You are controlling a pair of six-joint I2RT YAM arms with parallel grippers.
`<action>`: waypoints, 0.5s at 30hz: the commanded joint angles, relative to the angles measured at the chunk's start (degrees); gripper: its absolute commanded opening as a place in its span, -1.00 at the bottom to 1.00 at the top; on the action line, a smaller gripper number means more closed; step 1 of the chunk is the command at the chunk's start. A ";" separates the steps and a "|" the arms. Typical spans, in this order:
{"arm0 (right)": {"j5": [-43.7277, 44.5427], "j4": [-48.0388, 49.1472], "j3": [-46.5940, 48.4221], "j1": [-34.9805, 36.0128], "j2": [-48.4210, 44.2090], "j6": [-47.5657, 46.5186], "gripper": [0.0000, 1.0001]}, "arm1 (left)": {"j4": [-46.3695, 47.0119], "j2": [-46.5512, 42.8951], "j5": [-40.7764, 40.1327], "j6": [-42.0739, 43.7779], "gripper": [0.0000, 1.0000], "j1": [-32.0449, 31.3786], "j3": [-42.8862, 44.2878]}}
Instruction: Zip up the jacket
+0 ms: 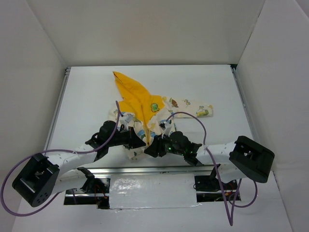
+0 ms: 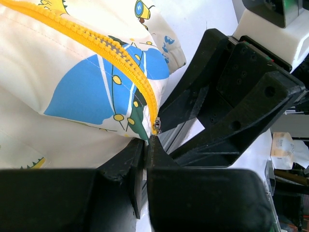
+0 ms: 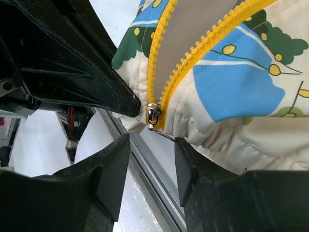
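The jacket [image 1: 137, 101] lies on the table [image 1: 87, 96], hem toward both grippers. Left gripper [image 2: 146, 145]: 2 fingers pressed together, clamped on the hem at the lower end of the yellow zipper [image 2: 120, 55]. Right gripper [image 3: 152, 140]: 2 fingers apart, with the zipper slider [image 3: 153, 115] just beyond their tips and its pull tab in the gap between them.

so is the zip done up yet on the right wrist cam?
No, the slider sits down at the hem of the jacket, and the yellow teeth stand parted above it.
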 commanded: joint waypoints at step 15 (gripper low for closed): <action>5.26 1.53 1.92 0.79 -0.92 -0.23 -0.54 | 1.35 0.20 1.31 1.03 -1.00 -0.32 1.87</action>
